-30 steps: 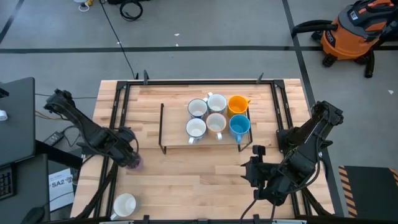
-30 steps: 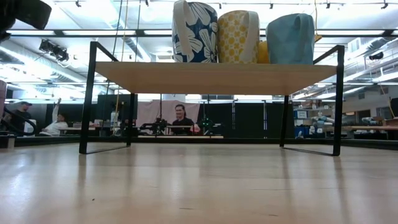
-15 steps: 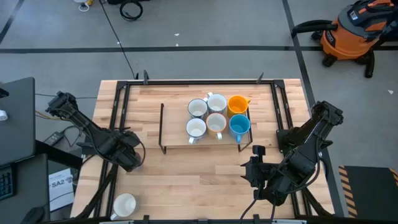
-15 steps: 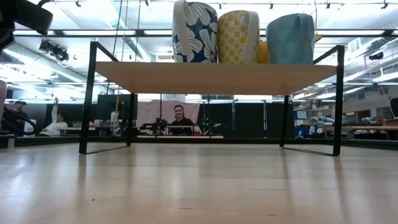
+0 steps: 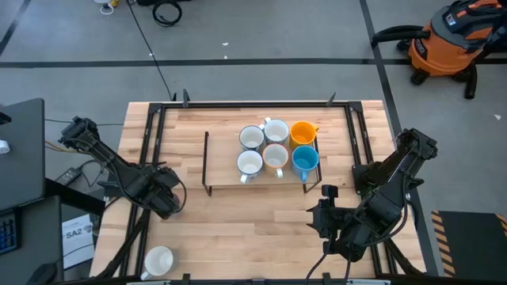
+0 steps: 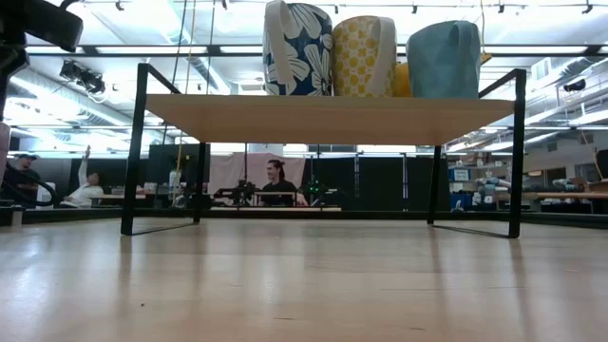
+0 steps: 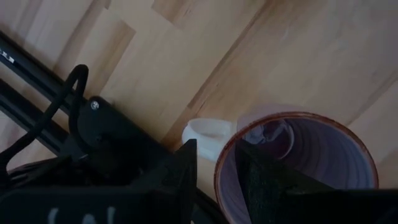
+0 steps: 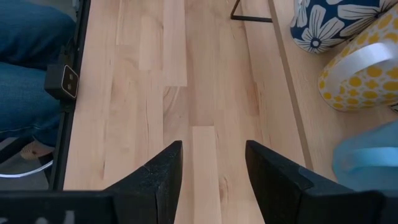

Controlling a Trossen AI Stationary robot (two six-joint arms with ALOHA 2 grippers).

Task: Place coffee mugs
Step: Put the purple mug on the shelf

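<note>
A purple mug with a pale handle stands upright on the table near its left edge. In the high view my left gripper covers it. That gripper is open and points down. Several mugs, white, orange and blue, stand on a low wooden shelf at the table's middle. One more white mug stands at the near left corner. My right gripper hangs open over bare table near the right edge. My left gripper comes at the purple mug from above, next to its handle. One finger is inside the mug and the other outside, with the rim between them. Whether either finger touches the wall, I cannot tell.
The shelf stands on black wire legs, with open room under it. A black frame rail runs along the table's left edge close to my left gripper. Bare wood lies between the shelf and the near edge. People sit in the room behind.
My left gripper has gone down, rolling as it went. It now covers the purple mug, which showed beside it a second ago. For the last half second it has kept still.
</note>
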